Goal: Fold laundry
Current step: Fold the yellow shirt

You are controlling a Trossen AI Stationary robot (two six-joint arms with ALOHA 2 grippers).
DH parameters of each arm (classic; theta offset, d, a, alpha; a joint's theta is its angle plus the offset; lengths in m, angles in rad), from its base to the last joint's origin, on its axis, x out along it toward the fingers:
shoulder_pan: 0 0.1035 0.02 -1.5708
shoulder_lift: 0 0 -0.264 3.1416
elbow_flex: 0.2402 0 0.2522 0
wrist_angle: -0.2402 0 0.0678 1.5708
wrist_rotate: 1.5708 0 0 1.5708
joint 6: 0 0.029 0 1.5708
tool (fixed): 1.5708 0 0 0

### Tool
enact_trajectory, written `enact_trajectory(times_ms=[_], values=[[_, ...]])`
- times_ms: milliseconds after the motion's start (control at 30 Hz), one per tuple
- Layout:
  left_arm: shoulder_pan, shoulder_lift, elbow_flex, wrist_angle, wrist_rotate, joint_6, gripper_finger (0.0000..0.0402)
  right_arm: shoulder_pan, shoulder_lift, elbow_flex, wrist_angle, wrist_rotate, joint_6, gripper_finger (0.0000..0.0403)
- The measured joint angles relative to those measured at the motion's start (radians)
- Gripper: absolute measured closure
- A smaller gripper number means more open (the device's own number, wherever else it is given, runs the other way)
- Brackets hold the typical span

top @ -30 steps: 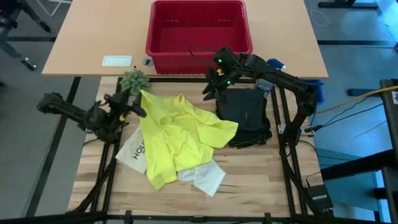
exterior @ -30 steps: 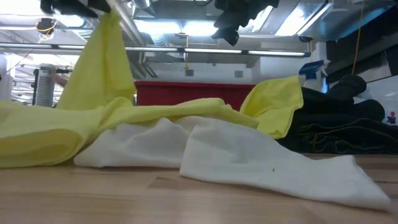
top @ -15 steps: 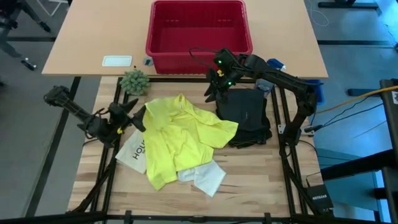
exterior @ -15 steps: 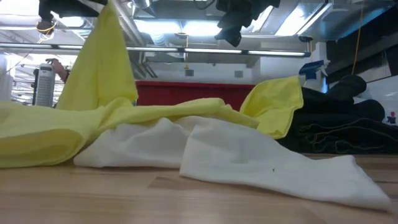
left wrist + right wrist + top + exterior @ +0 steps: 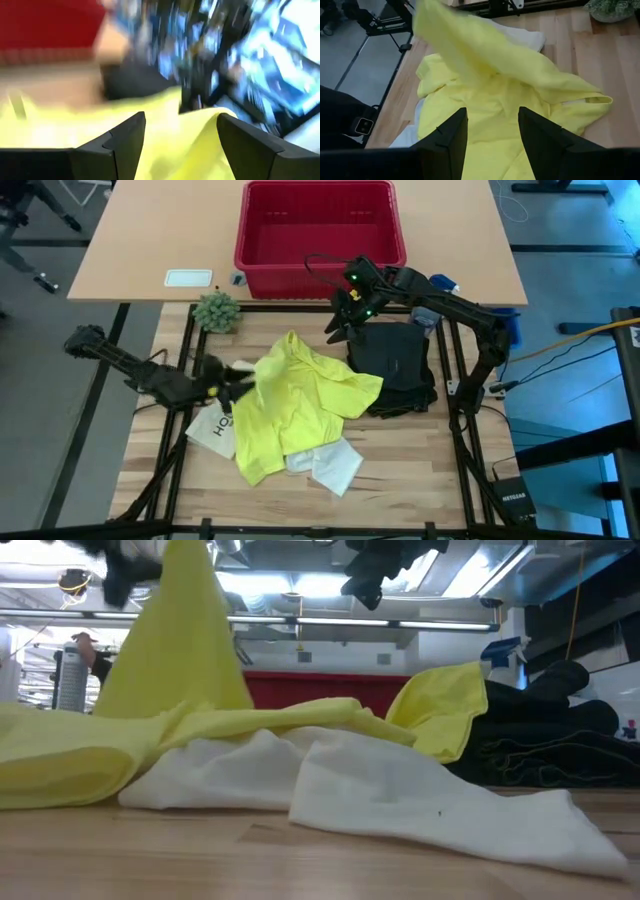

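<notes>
- Lower centre of the high view: a white cloth [image 5: 328, 464] is left crumpled under the yellow T-shirt [image 5: 300, 405].
- Centre-left: the shirt's edge is lifted by the left gripper [image 5: 240, 377], apparently clamped on it; folding is judged barely begun.
- Upper centre: the right gripper [image 5: 338, 328] is held empty and part-open above the dark trousers [image 5: 395, 365], already bundled.

I see the T-shirt [image 5: 295, 405] spread across the table's [image 5: 400, 455] middle, one edge lifted by my left gripper [image 5: 237, 379] at its left side. The trousers [image 5: 398, 368] lie to its right, touching it. A cloth [image 5: 328, 463] pokes out from under its near edge, and the printed item [image 5: 212, 428] from under its left. The basket [image 5: 318, 225] stands behind, the plant [image 5: 216, 310] behind-left. My right gripper [image 5: 340, 323] hangs over the trousers' far left corner.
</notes>
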State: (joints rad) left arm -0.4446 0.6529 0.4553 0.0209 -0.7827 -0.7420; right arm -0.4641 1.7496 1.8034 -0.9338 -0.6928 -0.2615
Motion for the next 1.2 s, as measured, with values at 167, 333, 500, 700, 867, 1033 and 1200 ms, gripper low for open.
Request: enact_trajectory(times_ms=[167,333,500,700,867,1033,1200], values=[[0.078,0.052,-0.001,-0.115,0.169,-0.106,0.0167,0.0,0.0,0.0,-0.009,0.0,0.0,0.0237],[0.148,0.057,0.0,-0.205,0.17,-0.047,0.0167,0.0,0.0,0.0,-0.041,-0.005,0.022,0.0237],[0.204,0.07,0.042,-0.438,0.3,-0.083,0.0167,0.014,0.0,0.0,-0.211,-0.027,-0.046,0.0237],[0.129,0.237,0.138,-0.529,0.589,-0.031,0.0167,0.102,-0.001,0.0,-0.287,-0.025,-0.103,0.0253],[0.038,0.425,0.191,-0.536,0.612,0.07,0.0167,0.184,-0.001,-0.01,-0.184,0.046,-0.08,0.0274],[0.033,0.521,0.235,-0.534,0.543,0.016,0.0167,0.193,-0.002,-0.162,-0.028,0.053,-0.008,0.0285],[0.033,0.529,0.31,-0.528,0.416,0.164,0.0167,0.19,0.002,-0.412,0.225,-0.044,0.187,0.0285]])
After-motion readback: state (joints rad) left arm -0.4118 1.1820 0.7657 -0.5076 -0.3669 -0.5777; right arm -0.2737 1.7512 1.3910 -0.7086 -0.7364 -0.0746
